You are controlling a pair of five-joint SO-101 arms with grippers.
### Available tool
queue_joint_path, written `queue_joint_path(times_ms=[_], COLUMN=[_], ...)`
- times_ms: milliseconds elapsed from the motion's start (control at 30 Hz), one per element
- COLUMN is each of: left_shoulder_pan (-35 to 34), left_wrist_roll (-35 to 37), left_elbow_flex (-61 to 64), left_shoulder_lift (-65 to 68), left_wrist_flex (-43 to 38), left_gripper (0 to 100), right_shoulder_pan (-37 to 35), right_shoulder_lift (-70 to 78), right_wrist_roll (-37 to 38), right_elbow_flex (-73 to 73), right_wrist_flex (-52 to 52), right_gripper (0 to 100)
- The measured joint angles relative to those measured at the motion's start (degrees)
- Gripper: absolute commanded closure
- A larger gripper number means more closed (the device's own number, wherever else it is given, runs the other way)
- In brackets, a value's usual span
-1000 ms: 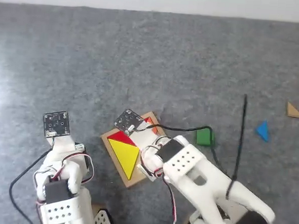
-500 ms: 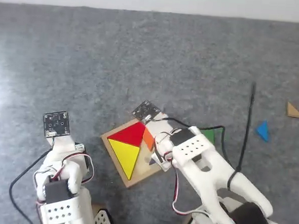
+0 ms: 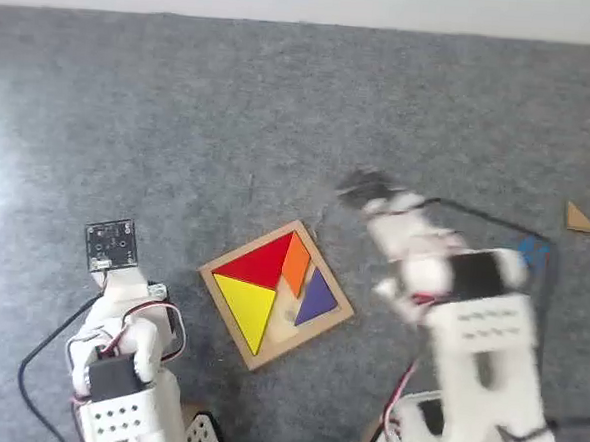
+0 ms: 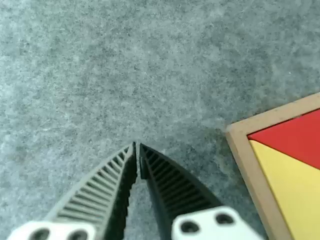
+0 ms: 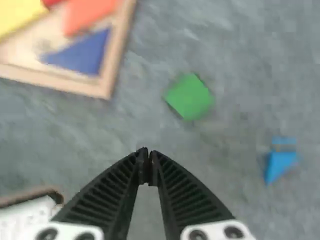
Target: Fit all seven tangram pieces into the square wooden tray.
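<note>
On grey carpet (image 3: 181, 124), the square wooden tray (image 3: 229, 318) holds red, yellow, orange, purple pieces (image 3: 257, 266); left gripper (image 4: 137, 150) and right gripper (image 5: 146, 153) closed, empty.

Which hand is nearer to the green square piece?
Right. The right hand hovers close to the green square, which lies on the mat past the tray edge. The left hand is by the tray's left side, near the red piece and yellow piece.
</note>
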Motion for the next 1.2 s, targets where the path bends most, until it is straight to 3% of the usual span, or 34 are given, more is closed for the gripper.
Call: queue_joint_path(times_ms=[200, 400, 700, 1033, 1200], left_shoulder_pan=[0.0, 0.0, 0.0, 0.0, 0.0], left_wrist_roll=[0.0, 0.0, 0.0, 0.0, 0.0], left_elbow_flex=[0.0, 0.0, 0.0, 0.0, 0.0], left_shoulder_lift=[0.0, 0.0, 0.0, 0.0, 0.0], left_wrist_flex=[0.0, 0.0, 0.0, 0.0, 0.0], left_gripper=[99, 99, 99, 99, 99], right_shoulder_pan=[24.9, 36.4, 38.6, 37.2, 37.0], right_shoulder_lift=[3.4, 9.0, 20.4, 38.7, 41.1], right_wrist_roll=[12.8, 16.6, 7.8, 6.9, 6.9], right_elbow_flex=[-0.7, -0.7, -6.8, -11.7, -12.1], right_wrist_flex=[-0.1, -7.8, -11.8, -11.6, -11.3], right_gripper=[98.0, 98.0, 97.5, 97.9, 97.6])
